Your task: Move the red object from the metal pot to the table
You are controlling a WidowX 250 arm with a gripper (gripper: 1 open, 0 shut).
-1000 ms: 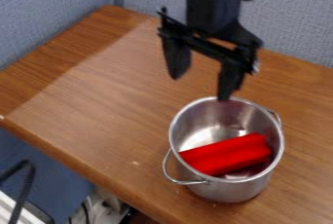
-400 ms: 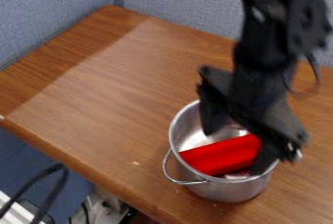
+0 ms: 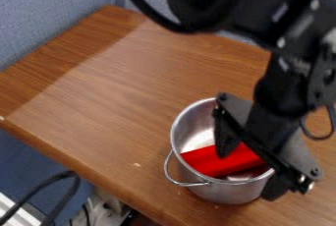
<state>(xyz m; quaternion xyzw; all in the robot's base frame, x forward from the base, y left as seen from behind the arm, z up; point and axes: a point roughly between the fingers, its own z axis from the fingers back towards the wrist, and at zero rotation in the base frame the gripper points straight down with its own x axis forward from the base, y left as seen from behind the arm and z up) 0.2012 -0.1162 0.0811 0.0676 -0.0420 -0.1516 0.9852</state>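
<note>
The metal pot (image 3: 182, 137) stands near the front right corner of the wooden table (image 3: 105, 73), its loop handle (image 3: 179, 175) facing the front. The red object (image 3: 202, 158) lies inside the pot, and most of it shows because a gripper finger covers only part of its middle. My gripper (image 3: 260, 157) points down into the pot and is open. One black finger (image 3: 229, 130) stands at the back of the red object and the other is by the pot's front right rim. Nothing is held. Whether the fingers touch the red object cannot be told.
A blue wall (image 3: 53, 4) runs behind the table. The table's rounded front edge (image 3: 79, 151) passes close to the pot on the left and front. Dark cables (image 3: 39, 196) hang below that edge. The arm's bulk fills the upper right.
The open gripper came down from above the pot's far rim into the pot, shifting toward the front right and rolling a little. The pot and red object stayed put.
</note>
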